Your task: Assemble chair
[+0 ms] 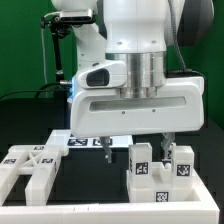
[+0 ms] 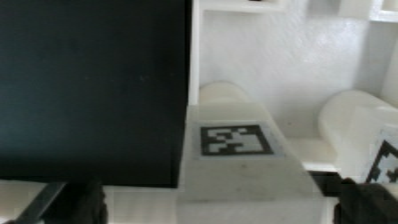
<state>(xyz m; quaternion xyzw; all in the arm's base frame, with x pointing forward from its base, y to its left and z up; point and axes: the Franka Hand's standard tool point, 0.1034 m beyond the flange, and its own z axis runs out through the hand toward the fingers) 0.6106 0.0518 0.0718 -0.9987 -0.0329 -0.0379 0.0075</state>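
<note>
The chair is in loose white parts. A flat X-braced panel (image 1: 28, 163) lies at the exterior view's left. Two chunky bars with marker tags stand side by side at the right: one (image 1: 142, 166) and another (image 1: 183, 166). My gripper (image 1: 136, 150) hangs open right over the first bar, one finger on each side, not touching it. In the wrist view this tagged bar (image 2: 235, 140) runs between my open gripper's (image 2: 210, 202) dark fingers (image 2: 71, 203). The second bar (image 2: 365, 130) shows beside it.
The marker board (image 1: 82, 141) lies on the black table behind the parts. A low white wall (image 1: 60, 196) runs along the front under the panel. The black table top (image 2: 89, 80) shows beside the bar in the wrist view.
</note>
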